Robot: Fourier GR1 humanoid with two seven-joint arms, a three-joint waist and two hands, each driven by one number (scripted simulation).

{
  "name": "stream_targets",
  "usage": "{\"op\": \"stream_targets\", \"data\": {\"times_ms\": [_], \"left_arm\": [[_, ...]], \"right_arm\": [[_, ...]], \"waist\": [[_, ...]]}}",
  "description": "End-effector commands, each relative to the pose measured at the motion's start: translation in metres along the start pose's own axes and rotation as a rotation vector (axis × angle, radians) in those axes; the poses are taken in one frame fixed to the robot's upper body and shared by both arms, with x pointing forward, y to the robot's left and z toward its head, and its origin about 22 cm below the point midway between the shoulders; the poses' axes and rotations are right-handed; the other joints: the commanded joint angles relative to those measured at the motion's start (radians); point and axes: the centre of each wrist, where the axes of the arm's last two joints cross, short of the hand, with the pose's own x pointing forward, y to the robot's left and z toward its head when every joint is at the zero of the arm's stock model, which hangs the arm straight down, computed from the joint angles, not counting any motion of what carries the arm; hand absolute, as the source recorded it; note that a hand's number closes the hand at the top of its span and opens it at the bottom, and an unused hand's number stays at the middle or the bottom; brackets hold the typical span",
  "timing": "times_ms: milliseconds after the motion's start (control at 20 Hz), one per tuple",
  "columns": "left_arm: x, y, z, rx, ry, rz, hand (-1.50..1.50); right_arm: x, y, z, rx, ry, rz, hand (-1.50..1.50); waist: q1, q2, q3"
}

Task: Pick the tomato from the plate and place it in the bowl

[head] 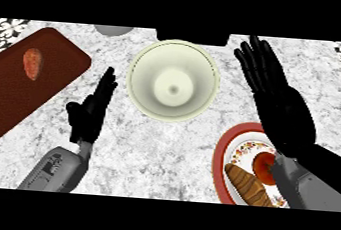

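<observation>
A red tomato (262, 168) lies on a red-rimmed patterned plate (221, 160) at the lower right, partly hidden by my right forearm. A brown bread loaf (247, 186) lies beside it on the same plate. The cream bowl (174, 80) stands upright in the middle, with nothing inside. My right hand (273, 89) hovers open, fingers straight, above the plate's far side and to the right of the bowl. My left hand (92, 109) rests open, fingers up, left of the bowl.
A dark red-brown cutting board (24, 84) lies at the left with a small reddish food piece (33, 63) on it. A grey round object (114, 30) and a black object (192, 36) sit at the far edge of the marble counter.
</observation>
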Motion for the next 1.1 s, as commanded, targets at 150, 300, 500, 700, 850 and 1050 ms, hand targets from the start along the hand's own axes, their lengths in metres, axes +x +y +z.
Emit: {"op": "stream_targets", "data": {"times_ms": [150,300,500,700,850,1050], "left_arm": [[0.033,0.036,-0.018,0.067,-0.141,-0.161,0.00],[0.036,0.059,-0.017,0.099,-0.140,-0.222,0.00],[0.046,0.060,-0.019,0.094,-0.148,-0.231,0.00],[0.059,0.060,-0.018,0.091,-0.157,-0.231,0.00],[0.055,0.061,-0.017,0.089,-0.142,-0.243,0.00],[0.068,0.066,-0.020,0.095,-0.140,-0.248,0.00]], "right_arm": [[-0.018,-0.015,0.010,0.454,0.034,-0.303,1.50],[0.011,-0.089,-0.002,0.364,0.030,0.204,1.50],[-0.042,-0.122,0.054,0.390,0.035,-0.323,-1.50],[-0.013,-0.157,0.042,0.557,-0.060,-0.280,-1.50],[0.016,-0.177,0.024,0.636,-0.063,-0.159,-1.50],[0.045,-0.173,0.001,0.790,-0.021,0.028,-1.50]], "waist": [[0.039,0.038,0.004],[0.013,0.029,0.003],[0.047,0.055,0.006],[0.034,0.035,0.007],[0.031,0.037,0.005],[0.034,0.032,0.004]]}}
